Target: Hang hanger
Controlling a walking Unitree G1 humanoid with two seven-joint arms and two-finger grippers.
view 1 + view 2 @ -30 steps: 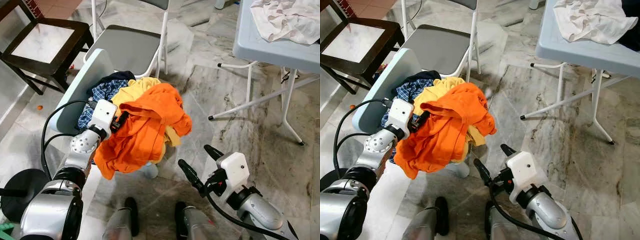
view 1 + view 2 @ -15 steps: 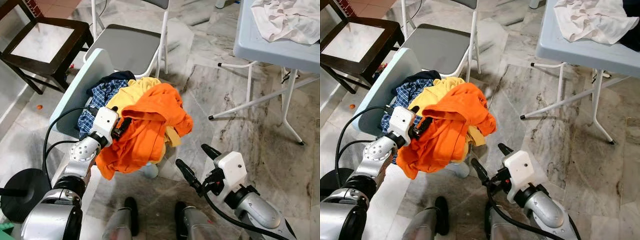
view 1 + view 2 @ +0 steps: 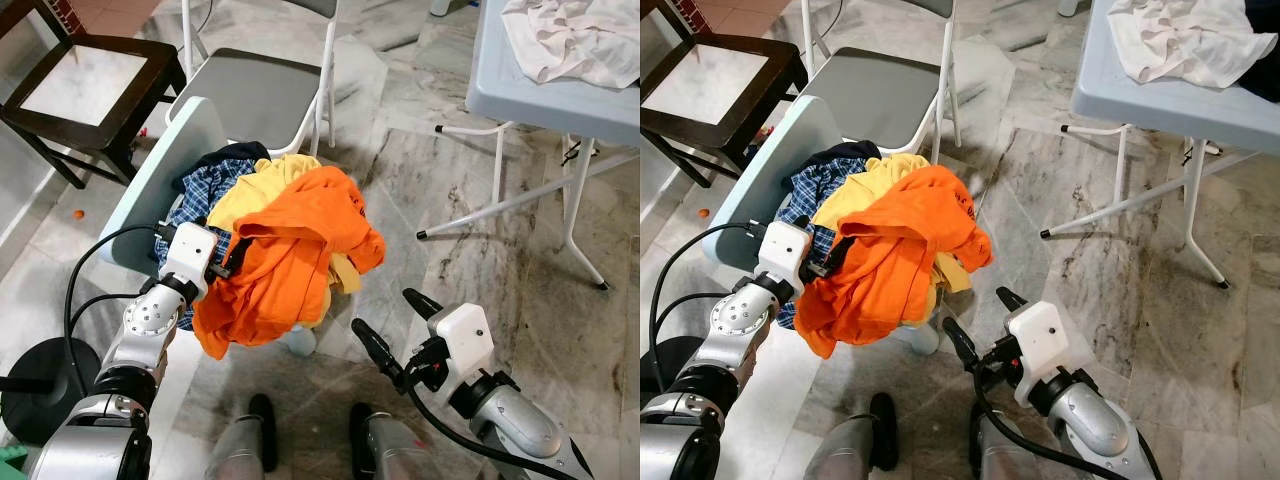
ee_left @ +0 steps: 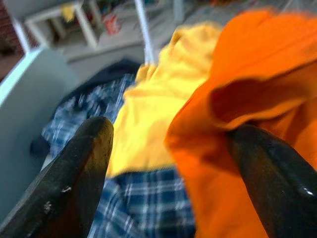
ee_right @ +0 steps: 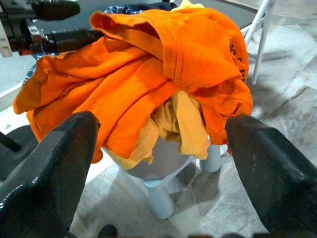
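**Robot's left gripper at a heap of clothes on a pale chair**

At far left stands a dark wooden chair (image 3: 85,85) with a pale seat. Beside it, a pale blue plastic chair (image 3: 165,165) carries a heap of clothes: a blue plaid shirt (image 3: 205,190) toward the chair back, a yellow garment (image 3: 262,185) in the middle, and a large orange shirt (image 3: 295,245) draped over the top and front. No hanger can be made out among the clothes; where it lies cannot be told.

The left gripper (image 3: 228,268) sits at the left edge of the heap, where the orange shirt meets the plaid one. In the left wrist view its two black fingers (image 4: 81,168) are spread apart, the plaid and yellow cloth between them and the orange fold against the other finger. They grip nothing that can be seen.

Behind the heap is a grey folding chair (image 3: 262,95).

The right gripper (image 3: 385,330) hangs low, in front of the heap and apart from it, above the marble floor (image 3: 480,270). Its fingers are open wide and empty.

At far right, a light blue folding table (image 3: 545,100) holds a crumpled white cloth (image 3: 575,40).
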